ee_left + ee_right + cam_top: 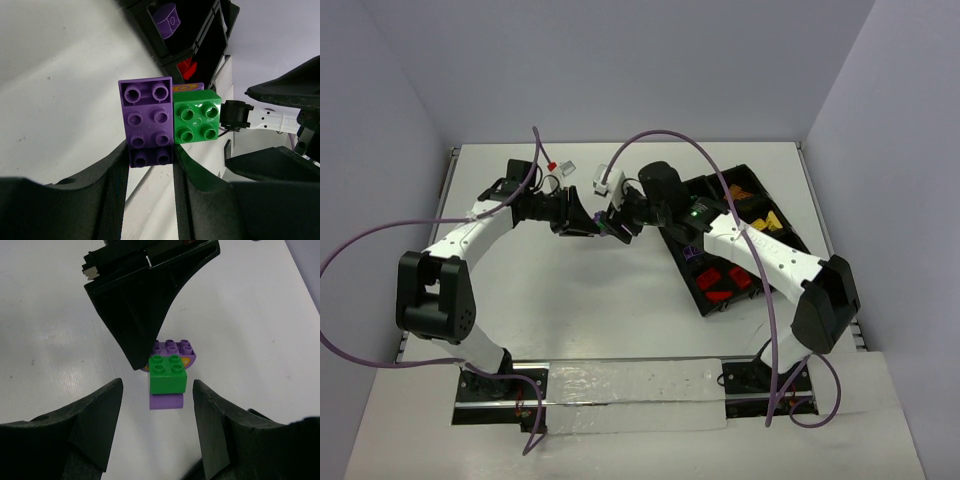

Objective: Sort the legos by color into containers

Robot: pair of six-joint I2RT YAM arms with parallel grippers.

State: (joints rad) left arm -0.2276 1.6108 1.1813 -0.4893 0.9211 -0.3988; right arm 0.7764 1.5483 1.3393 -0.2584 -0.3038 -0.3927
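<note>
My left gripper is shut on the near end of a purple studded brick. A green brick is stuck to the purple brick's right side. In the right wrist view the green brick sits on a purple piece, with a rounded purple brick behind it. My right gripper is open, a finger on either side just short of the green brick. In the top view both grippers meet at this cluster, left of the black divided tray.
The tray holds red bricks, yellow bricks, an orange one and a purple one. The left gripper's black finger fills the top of the right wrist view. Small red and white parts of the left arm show at the back.
</note>
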